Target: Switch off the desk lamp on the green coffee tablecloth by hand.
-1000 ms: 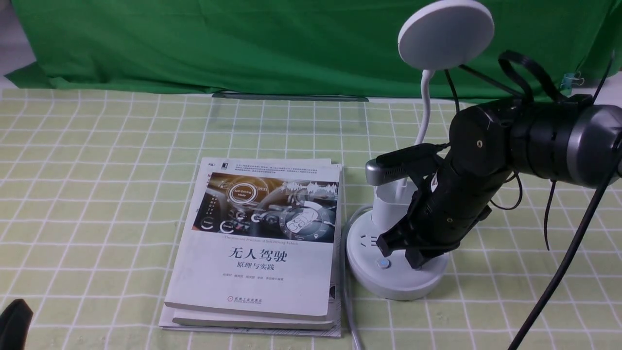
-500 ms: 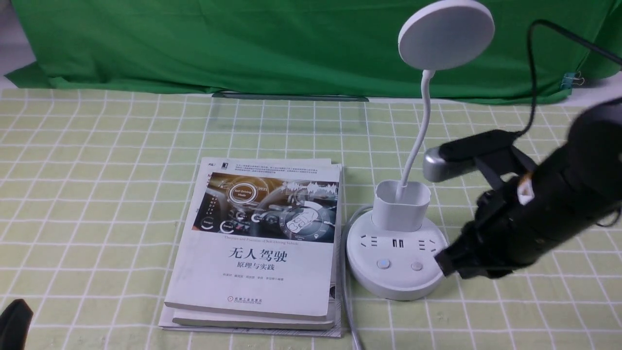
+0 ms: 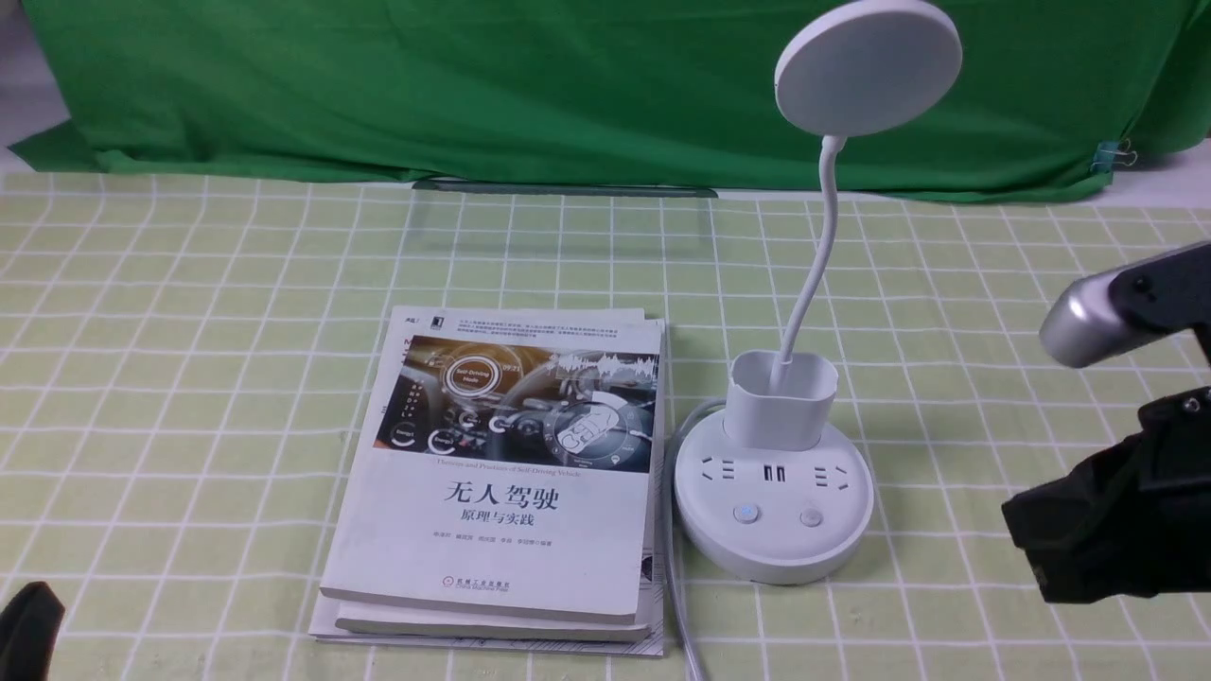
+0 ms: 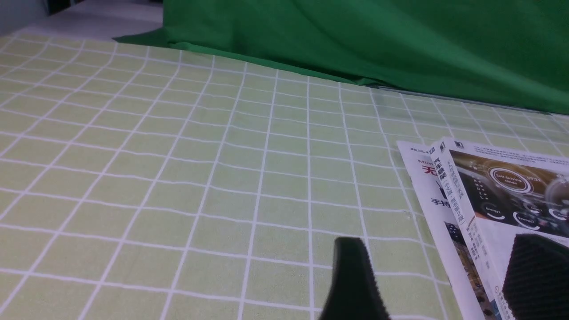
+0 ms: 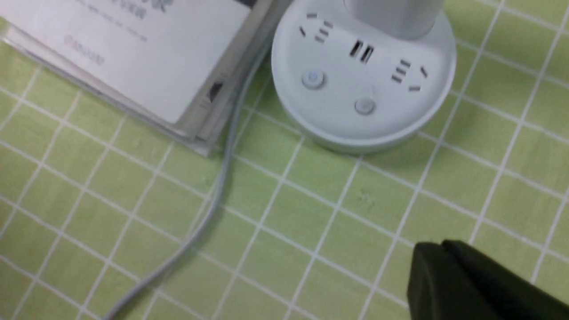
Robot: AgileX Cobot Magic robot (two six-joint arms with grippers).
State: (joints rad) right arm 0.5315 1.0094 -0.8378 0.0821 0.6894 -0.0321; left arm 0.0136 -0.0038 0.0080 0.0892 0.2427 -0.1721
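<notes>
The white desk lamp (image 3: 774, 511) stands on the green coffee tablecloth (image 3: 189, 378), right of centre, with its disc head (image 3: 868, 66) raised on the bendy neck. No glow shows on the head. Both buttons on the base are uncovered; the left button (image 3: 746, 513) has a bluish dot. My right gripper (image 3: 1026, 549) is shut and empty, off to the right of the base and apart from it. In the right wrist view the shut gripper (image 5: 438, 251) hangs over bare cloth with the lamp base (image 5: 362, 84) ahead. My left gripper (image 4: 440, 275) is open and empty beside the books.
Two stacked books (image 3: 511, 473) lie just left of the lamp base. The lamp's grey cable (image 3: 674, 567) runs between them toward the front edge. A plain dark green backdrop cloth (image 3: 473, 85) hangs behind. My left gripper's tip (image 3: 28, 629) shows at the front left corner.
My right arm has drawn back from over the lamp base to the far right, uncovering the right button and the cup holder. The left arm has not moved.
</notes>
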